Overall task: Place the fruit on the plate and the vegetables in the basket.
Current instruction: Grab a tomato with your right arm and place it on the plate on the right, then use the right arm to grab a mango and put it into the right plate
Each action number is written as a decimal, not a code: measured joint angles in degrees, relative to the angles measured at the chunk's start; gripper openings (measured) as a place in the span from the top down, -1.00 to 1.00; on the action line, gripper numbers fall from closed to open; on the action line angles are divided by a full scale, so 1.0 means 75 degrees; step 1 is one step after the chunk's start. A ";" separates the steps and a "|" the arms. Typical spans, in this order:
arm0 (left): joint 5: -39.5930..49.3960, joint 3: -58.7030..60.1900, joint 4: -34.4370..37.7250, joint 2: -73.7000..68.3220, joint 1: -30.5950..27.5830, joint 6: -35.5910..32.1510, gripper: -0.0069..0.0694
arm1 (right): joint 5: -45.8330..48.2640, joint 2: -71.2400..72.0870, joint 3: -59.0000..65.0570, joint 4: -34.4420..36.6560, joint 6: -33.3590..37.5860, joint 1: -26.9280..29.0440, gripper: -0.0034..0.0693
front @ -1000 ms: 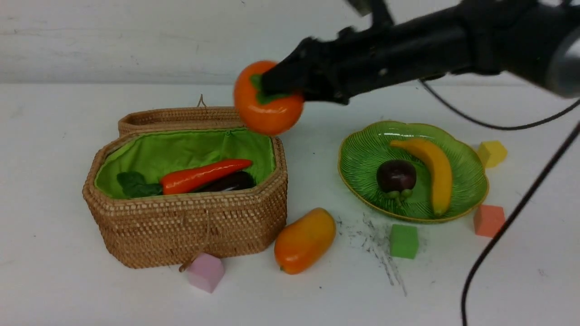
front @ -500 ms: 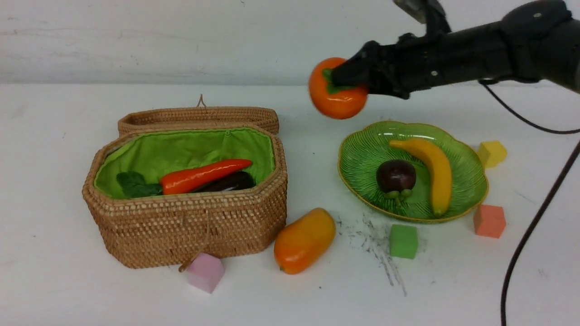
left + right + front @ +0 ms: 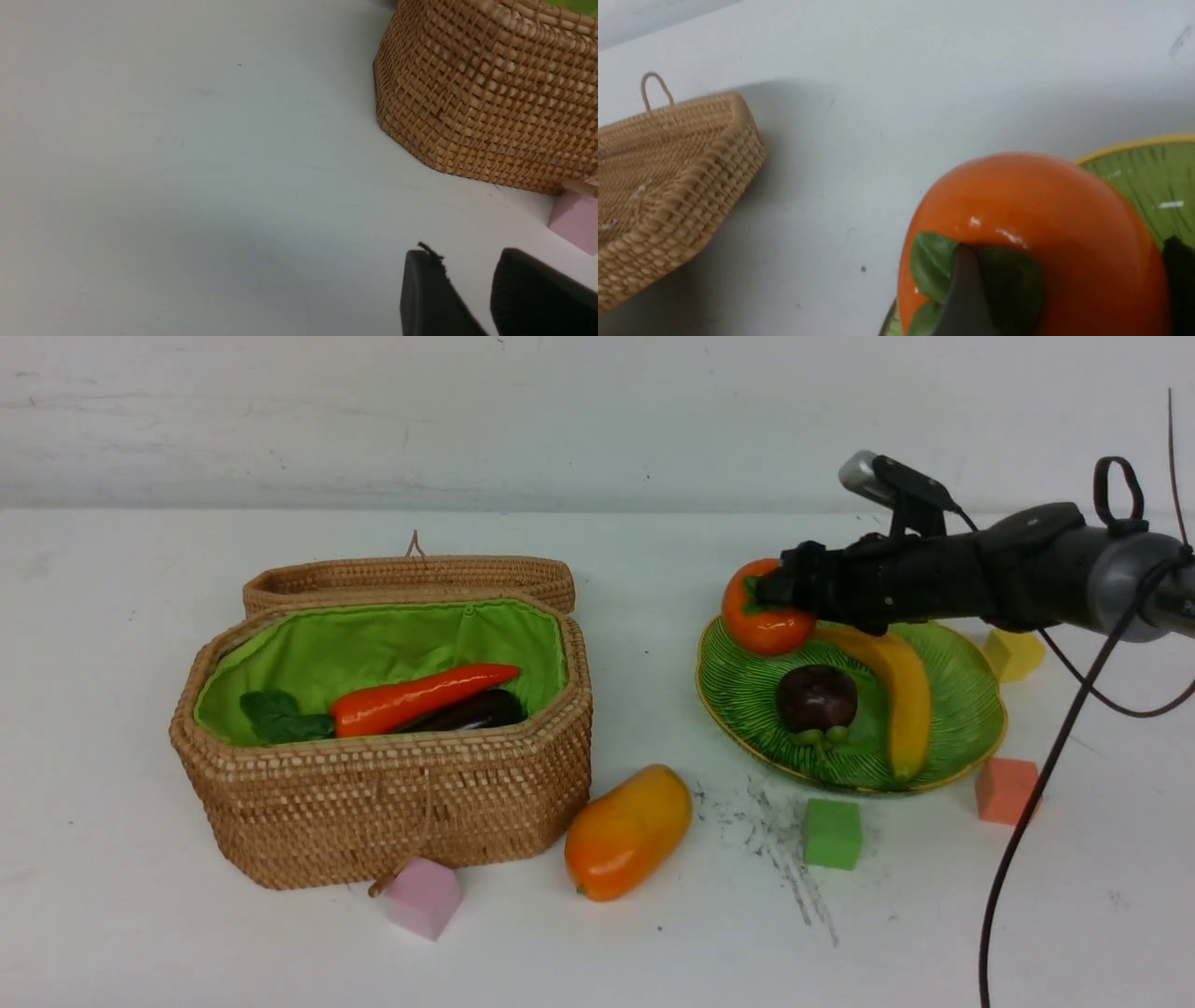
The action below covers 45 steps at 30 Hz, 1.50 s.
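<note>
My right gripper (image 3: pixel 780 593) is shut on the orange persimmon (image 3: pixel 761 616), one finger on the green leaf cap (image 3: pixel 934 266), the other on the opposite side. The persimmon is at the back left rim of the green plate (image 3: pixel 962 709); whether it rests there I cannot tell. On the plate lie a yellow banana (image 3: pixel 901 691) and a dark mangosteen (image 3: pixel 817 698). The mango (image 3: pixel 627 831) lies on the table between basket and plate. The wicker basket (image 3: pixel 392 793) stands open, holding a carrot (image 3: pixel 420 695) and an eggplant (image 3: pixel 476 711). My left gripper (image 3: pixel 465 254) hangs open and empty over the table near the basket's corner (image 3: pixel 490 107).
The basket's lid (image 3: pixel 411 577) lies flat behind it. Small cubes are scattered about: pink (image 3: pixel 425 896) at the basket's front, green (image 3: pixel 831 833) and salmon (image 3: pixel 1006 791) in front of the plate, yellow (image 3: pixel 1015 651) behind it. Black cables (image 3: pixel 1036 784) hang at the right.
My right arm has carried the persimmon from above the basket's back right corner rightward and down to the plate's back left rim. Nothing else has moved.
</note>
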<state>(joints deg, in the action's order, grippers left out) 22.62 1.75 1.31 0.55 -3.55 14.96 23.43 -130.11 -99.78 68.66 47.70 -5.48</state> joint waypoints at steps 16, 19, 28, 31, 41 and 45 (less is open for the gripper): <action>0.0000 0.0000 0.0000 0.0000 0.0000 0.0000 0.24 | 0.0211 0.0049 0.0000 -0.0107 0.0176 0.0000 -0.92; 0.0000 0.0000 0.0000 0.0000 0.0000 0.0000 0.23 | 0.0368 0.0198 0.0000 -0.0383 0.0176 0.0042 -0.95; 0.0000 0.0000 0.0000 0.0000 0.0000 0.0000 0.22 | 0.2899 0.1728 0.0000 -0.1545 0.0229 -0.0047 -0.79; 0.0000 0.0000 0.0000 0.0000 0.0000 0.0000 0.22 | 0.4338 0.2355 -0.0007 -0.2733 0.0789 -0.0539 -0.74; 0.0000 0.0000 0.0000 0.0000 0.0000 0.0000 0.19 | 0.6183 0.2597 0.0190 -0.5957 0.3888 -0.2624 -0.70; 0.0000 0.0000 0.0000 0.0000 0.0000 0.0000 0.19 | 0.5787 0.2252 0.0442 -0.6416 0.5124 -0.3227 -0.70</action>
<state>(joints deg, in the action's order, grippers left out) 22.62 1.75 1.31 0.55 -3.55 14.96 66.83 -113.22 -96.47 20.54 86.12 -29.68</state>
